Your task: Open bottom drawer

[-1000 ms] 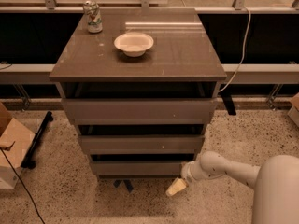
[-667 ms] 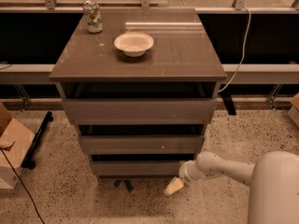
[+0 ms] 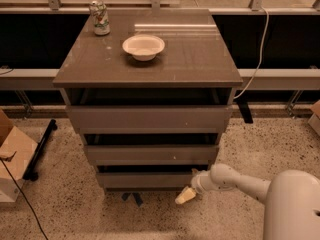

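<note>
Gripper (image 3: 185,196) low at bottom drawer (image 3: 150,180) right corner, apparently just under front; jaws open.

No text, label, brand, number or sign can be read anywhere here. The can (image 3: 100,18) at the back left of the tabletop (image 3: 200,59) has a printed wrap in green, red and white, but its lettering cannot be made out. The jaws hang low, just beside the right end of the front of the bottom drawer (image 3: 145,180).
</note>
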Robot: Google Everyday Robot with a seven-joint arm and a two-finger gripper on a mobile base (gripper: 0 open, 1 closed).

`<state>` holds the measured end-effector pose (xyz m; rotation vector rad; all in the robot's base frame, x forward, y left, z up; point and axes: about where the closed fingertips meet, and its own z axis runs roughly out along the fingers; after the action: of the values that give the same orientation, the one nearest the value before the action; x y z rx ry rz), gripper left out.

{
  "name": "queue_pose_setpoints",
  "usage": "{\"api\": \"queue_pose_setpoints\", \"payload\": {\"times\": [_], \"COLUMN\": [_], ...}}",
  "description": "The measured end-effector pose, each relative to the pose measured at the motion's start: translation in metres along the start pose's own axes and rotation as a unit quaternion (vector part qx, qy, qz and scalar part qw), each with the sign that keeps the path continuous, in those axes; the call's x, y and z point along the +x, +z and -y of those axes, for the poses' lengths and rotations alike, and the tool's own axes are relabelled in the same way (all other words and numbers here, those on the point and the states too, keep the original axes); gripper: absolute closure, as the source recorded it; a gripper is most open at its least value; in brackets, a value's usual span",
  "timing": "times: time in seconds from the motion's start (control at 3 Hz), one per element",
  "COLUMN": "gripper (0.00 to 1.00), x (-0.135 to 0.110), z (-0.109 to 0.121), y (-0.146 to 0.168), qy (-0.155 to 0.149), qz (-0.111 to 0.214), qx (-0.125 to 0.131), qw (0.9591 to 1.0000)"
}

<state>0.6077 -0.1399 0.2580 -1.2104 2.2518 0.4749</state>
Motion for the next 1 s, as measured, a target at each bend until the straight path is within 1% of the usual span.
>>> {"api": "queue_pose_setpoints", "payload": {"times": [0.33, 0.67, 1.0], "gripper": [0.0, 0.0, 0.0], "x": [-0.007, -0.017, -0.019], "z": [0.02, 0.043, 0.053], "y": [0.014, 0.038, 0.051], "qy": [0.001, 0.007, 0.013], "qz": [0.023, 0.04, 0.042], "qx": [0.009, 0.003, -0.006], "qw": [0.9997, 0.9992, 0.999]}}
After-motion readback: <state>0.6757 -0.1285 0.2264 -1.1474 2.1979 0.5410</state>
